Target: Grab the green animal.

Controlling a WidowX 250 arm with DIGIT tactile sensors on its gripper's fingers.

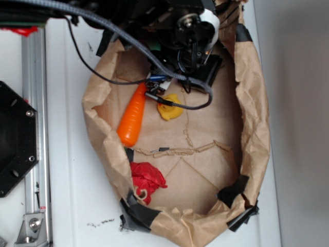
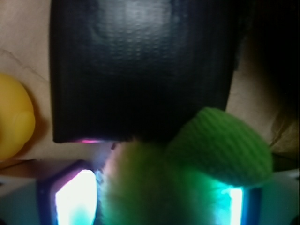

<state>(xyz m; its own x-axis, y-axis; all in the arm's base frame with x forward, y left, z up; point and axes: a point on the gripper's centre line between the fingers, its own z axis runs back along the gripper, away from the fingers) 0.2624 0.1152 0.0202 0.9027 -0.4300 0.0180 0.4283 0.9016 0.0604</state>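
Note:
In the wrist view the green animal (image 2: 187,173), a fuzzy lime-green plush with a ribbed limb at the upper right, fills the gap between my gripper's (image 2: 154,201) two glowing fingers and presses against both pads. The gripper is shut on it. In the exterior view the gripper (image 1: 203,64) sits low at the far end of the brown paper nest, and the arm hides the green animal there.
A yellow duck (image 1: 169,109) lies just beside the gripper, and an orange carrot (image 1: 133,116) lies to its left. A red cloth piece (image 1: 146,177) rests at the near left. The crumpled paper wall (image 1: 257,118) rings everything. A black taped block (image 2: 140,70) stands right ahead.

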